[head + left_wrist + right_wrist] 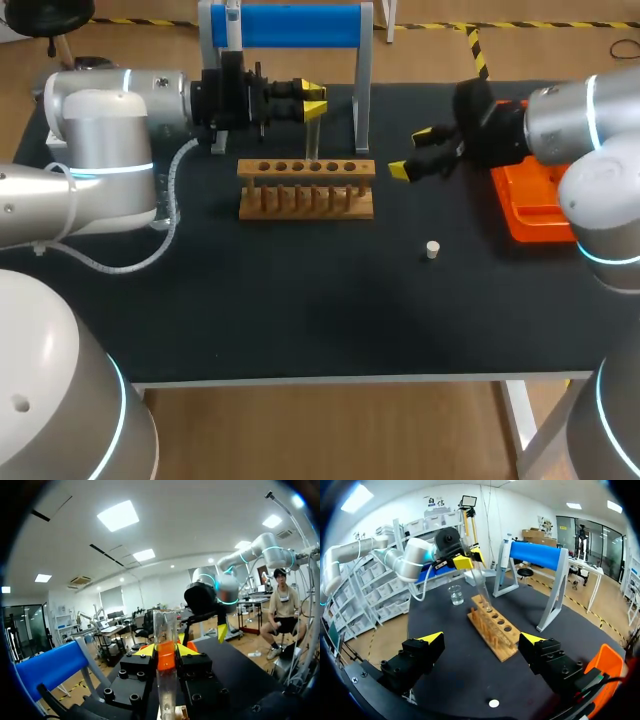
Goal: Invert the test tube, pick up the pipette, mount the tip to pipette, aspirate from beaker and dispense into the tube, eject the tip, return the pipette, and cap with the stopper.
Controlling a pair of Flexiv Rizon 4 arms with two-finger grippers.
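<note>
Claw of the left arm (311, 101) is pinching the test tube (313, 135): in the left wrist view both yellow-tipped fingers (146, 650) press on the glass from opposite sides. The tube is clear and looks empty. It is held near its upper part, roughly upright with a slight tilt, above the wooden rack (306, 190). Its lower end reaches the rack's top row of holes. Whether it sits inside a hole cannot be told.

Right claw (411, 153) is spread wide and holds nothing. It hangs above the desk (300, 320), just beside the rack's right end, and touches neither the rack nor the tube. In the right wrist view its two fingers stand well apart, with the rack seen ahead between them.

Stopper (432, 249), small and white, stands alone on the desk, in front of the rack and to its right, and well apart from both claws.

Beaker (455, 595), clear glass, stands on the desk beyond the rack's far end, below the left arm. It is partly hidden behind that arm in the head view.

Pipette (505, 550) hangs on the blue-barred stand (290, 27) at the back of the desk, behind the rack.

Orange tray (528, 205) lies at the desk's right side, partly under the right arm. Its contents cannot be made out.
</note>
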